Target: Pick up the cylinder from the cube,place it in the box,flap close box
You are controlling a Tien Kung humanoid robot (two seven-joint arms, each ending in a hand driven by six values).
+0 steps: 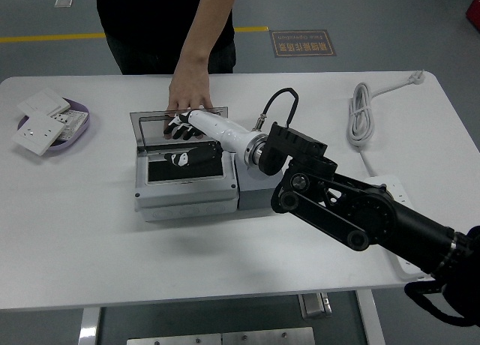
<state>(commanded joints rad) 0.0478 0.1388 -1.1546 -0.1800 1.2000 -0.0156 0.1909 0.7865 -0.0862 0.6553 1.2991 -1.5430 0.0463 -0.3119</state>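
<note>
Right hand (182, 127): white forearm shell, dark fingers, reached across the grey box (187, 196) to its back edge. Fingers loosely spread, holding nothing, tips at or just over the clear hinged flap (150, 126); contact or small gap, cannot tell. Flap stands open behind the box, tinted see-through plastic. A person's hand (189, 90) rests behind the flap from across the table, seemingly steadying it.

Cylinder not clearly visible. Dark recess of the box is partly hidden by the thumb; judged to be inside, unconfirmed. Cube partly visible below the wrist at the box's right side.

Handling, by judgement: flap is thin, light, stiff, smooth, and swings on its hinge. No grip needed; hook fingertips behind the free top edge and push it forward and down. Slippery face, so press near the edge. Box looks light and may slide.

Left arm out of view. White table (90, 232) holds a coiled cable (363, 114) far right.
</note>
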